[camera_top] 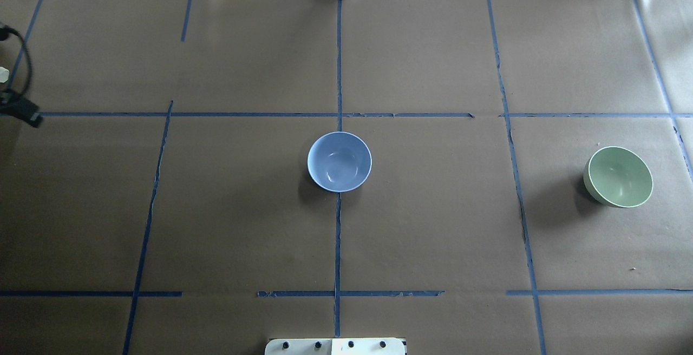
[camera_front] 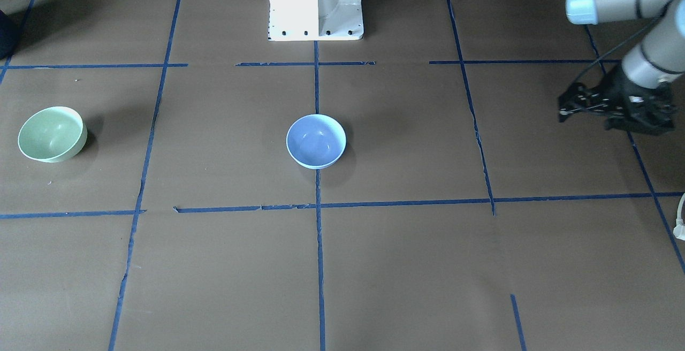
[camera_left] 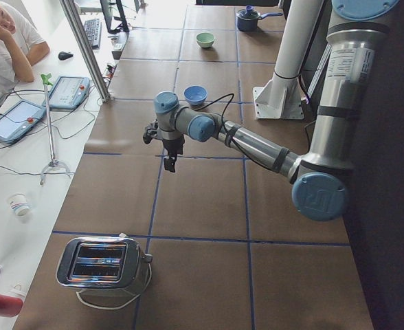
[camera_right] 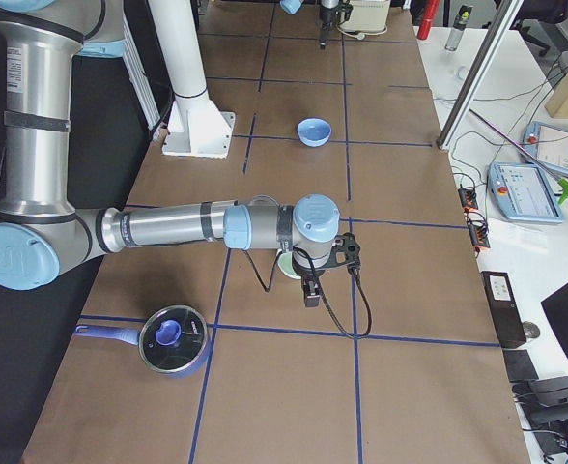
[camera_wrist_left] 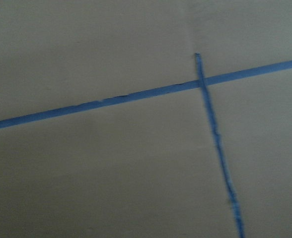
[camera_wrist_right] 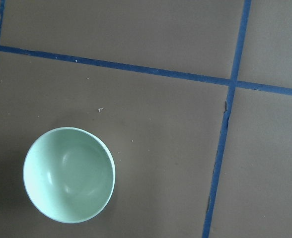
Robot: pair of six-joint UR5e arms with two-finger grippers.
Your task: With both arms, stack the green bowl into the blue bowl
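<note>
Left claw (camera_front: 567, 109) far from blue bowl (camera_top: 339, 161), right claw (camera_right: 310, 293) downward beside green bowl (camera_top: 620, 177), left grip open, right grip state unclear.

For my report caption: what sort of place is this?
Probably a robotics lab: a robot arm over a table gridded with blue tape, teach pendants beside it, an operator seated nearby.

I see the blue bowl (camera_top: 339, 161) in the middle of the table (camera_top: 227, 219). It sits on a tape line (camera_top: 338, 247), straight out in front of the base (camera_top: 335, 346). The green bowl (camera_top: 618, 176) sits far off to the robot's right, well apart from it. The right gripper (camera_right: 310, 290) hangs just beside the green bowl. The left gripper (camera_left: 169, 163) hangs over the left side, far from both bowls. A toaster (camera_left: 100, 261) sits at the left end and a pot (camera_right: 173, 340) at the right end.
</note>
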